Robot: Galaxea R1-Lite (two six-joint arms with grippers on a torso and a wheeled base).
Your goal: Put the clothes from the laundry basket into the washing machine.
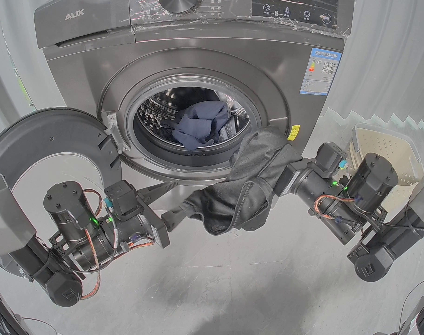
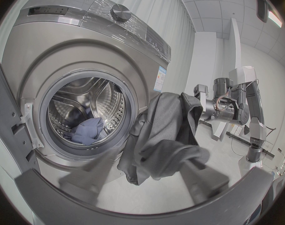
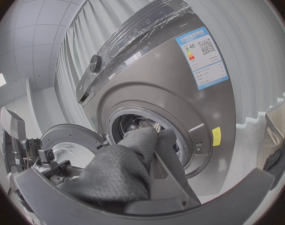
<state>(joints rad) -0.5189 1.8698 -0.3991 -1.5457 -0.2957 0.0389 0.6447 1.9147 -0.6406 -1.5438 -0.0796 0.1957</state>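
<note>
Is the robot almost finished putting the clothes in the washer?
Partway. Done: a blue garment lies in the drum. In hand: the right gripper holds a dark grey garment just outside that drum, the open left gripper at its lower end. Left: that garment must go in, and something dark, maybe clothing, shows by the laundry basket.

Three close views, shared washing machine [image 1: 82, 66]

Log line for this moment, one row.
right tool holds dark garment at drum mouth | left tool open at its hanging end | blue garment in drum | door open
</note>
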